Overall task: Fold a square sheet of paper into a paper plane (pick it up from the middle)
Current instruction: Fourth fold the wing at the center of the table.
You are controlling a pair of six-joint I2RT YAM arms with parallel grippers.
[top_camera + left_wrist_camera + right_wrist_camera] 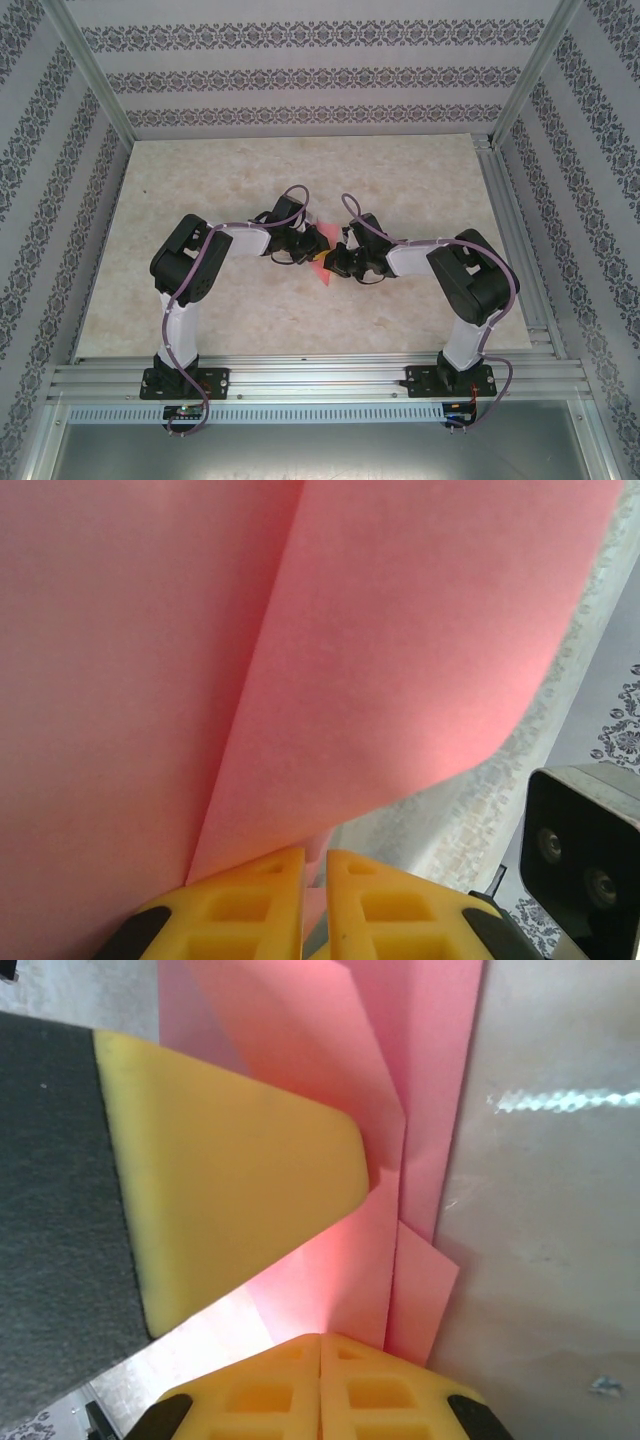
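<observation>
As this fold gets worked, the left gripper (pixel 316 865) is part open at the square sheet of paper (pixel 400 630), which rises just ahead of it, and the right gripper (pixel 320 1348) clamps shut on the sheet's folded edge from opposite. Mid-fold, I'd judge; next, the new fold wants pressing flat without tearing.

Beige marbled table (pixel 200 200) enclosed by patterned walls (pixel 300 75) and aluminium rails (pixel 320 375)

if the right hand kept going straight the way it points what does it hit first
The folded pink paper, already at the right hand's fingertips; beyond it likely the table, depth unclear.
</observation>
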